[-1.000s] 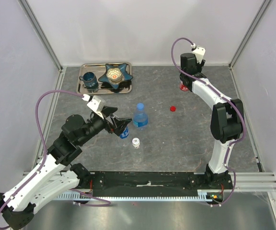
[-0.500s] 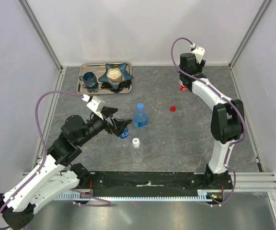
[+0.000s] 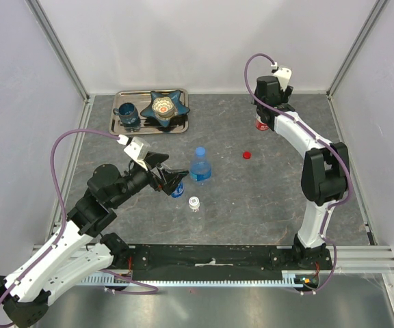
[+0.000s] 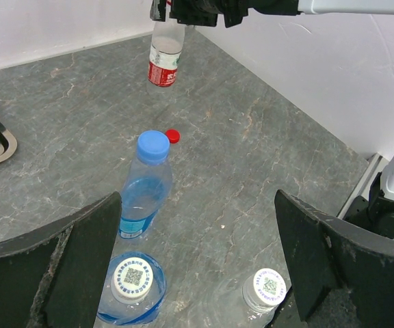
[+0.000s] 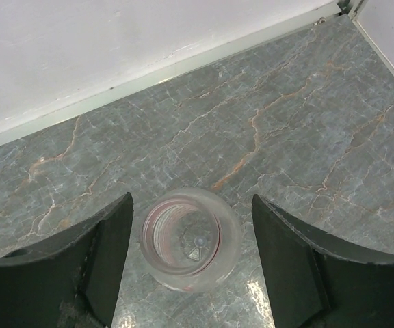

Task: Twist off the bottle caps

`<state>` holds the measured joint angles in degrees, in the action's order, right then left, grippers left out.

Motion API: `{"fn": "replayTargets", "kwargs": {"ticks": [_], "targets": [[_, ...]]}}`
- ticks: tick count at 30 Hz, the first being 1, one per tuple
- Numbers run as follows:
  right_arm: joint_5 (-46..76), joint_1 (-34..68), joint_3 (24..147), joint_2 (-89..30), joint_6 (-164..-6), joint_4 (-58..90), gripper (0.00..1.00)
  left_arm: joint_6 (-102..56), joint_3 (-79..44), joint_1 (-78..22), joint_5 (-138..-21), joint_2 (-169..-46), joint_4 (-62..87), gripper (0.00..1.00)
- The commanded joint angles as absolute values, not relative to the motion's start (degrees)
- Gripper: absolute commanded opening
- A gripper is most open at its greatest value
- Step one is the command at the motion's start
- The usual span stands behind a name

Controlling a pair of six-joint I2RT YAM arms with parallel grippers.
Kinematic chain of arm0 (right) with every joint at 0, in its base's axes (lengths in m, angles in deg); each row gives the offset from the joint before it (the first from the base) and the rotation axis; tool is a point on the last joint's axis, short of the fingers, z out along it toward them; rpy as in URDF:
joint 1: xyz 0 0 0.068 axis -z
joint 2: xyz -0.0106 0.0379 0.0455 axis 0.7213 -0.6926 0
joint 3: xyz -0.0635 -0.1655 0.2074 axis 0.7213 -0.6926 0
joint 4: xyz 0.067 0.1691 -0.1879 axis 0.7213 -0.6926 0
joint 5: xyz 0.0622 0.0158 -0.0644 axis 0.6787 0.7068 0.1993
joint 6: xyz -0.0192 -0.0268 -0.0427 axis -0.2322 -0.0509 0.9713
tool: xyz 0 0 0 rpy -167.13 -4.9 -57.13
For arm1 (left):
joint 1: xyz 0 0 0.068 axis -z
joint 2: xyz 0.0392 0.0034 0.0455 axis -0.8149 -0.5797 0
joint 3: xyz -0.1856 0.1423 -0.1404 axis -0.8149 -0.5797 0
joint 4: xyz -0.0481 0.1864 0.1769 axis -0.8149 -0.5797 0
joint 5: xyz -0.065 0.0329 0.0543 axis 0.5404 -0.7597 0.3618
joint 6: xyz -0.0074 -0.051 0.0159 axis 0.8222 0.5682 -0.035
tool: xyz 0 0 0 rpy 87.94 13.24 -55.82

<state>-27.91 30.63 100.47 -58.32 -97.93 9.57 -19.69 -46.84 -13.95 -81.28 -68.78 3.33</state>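
The left gripper (image 4: 197,198) is being held with its jaws spread fully wide, and nothing is being gripped. Three bottles are being framed between its fingers. The blue-capped bottle (image 4: 144,195) is standing upright ahead of the jaws, left of centre, with its blue cap (image 4: 152,145) on. A blue-tinted bottle (image 4: 132,304) with a white cap (image 4: 133,279) is sitting just inside the left finger, and a clear bottle (image 4: 250,309) with a second white cap (image 4: 264,285) just inside the right finger. The red cap (image 4: 173,135) is lying loose on the table (image 4: 252,150), beyond the jaws. The right gripper (image 5: 191,205) is being held over the red-labelled bottle (image 5: 189,239) – jaws partly open, a gap showing at each finger, nothing being clamped. The bottle mouth is uncapped and centred between the fingers.
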Motion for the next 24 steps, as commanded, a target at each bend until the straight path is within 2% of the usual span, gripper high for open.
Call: {"fn": "replayTargets", "kwargs": {"ticks": [1, 7, 11, 14, 18, 24], "targets": [[-27.03, 30.16, 100.21, -54.48, -98.95, 10.1, 0.77, -17.86, -46.93, -13.88, -80.29, -68.7, 5.39, 1.0], [-26.51, 30.16, 99.86, -54.13, -99.04, 9.83, 0.73, -17.78, -46.84, -13.88, -80.29, -68.44, 5.04, 1.0], [-25.98, 30.16, 98.98, -53.08, -99.56, 9.66, 0.79, -17.78, -46.84, -13.88, -80.47, -68.35, 4.6, 0.99], [-25.8, 29.9, 98.28, -51.41, -99.83, 9.57, 0.9, -18.04, -46.75, -13.88, -80.64, -68.26, 4.43, 1.0], [-25.19, 29.81, 97.49, -47.2, -101.32, 7.99, 0.96, -18.74, -45.88, -13.88, -81.69, -68.53, 3.38, 0.99], [-20.98, 26.75, 95.75, -34.55, -104.66, 3.24, 0.97, -20.59, -43.25, -13.88, -87.66, -68.79, 1.26, 0.99]]}}
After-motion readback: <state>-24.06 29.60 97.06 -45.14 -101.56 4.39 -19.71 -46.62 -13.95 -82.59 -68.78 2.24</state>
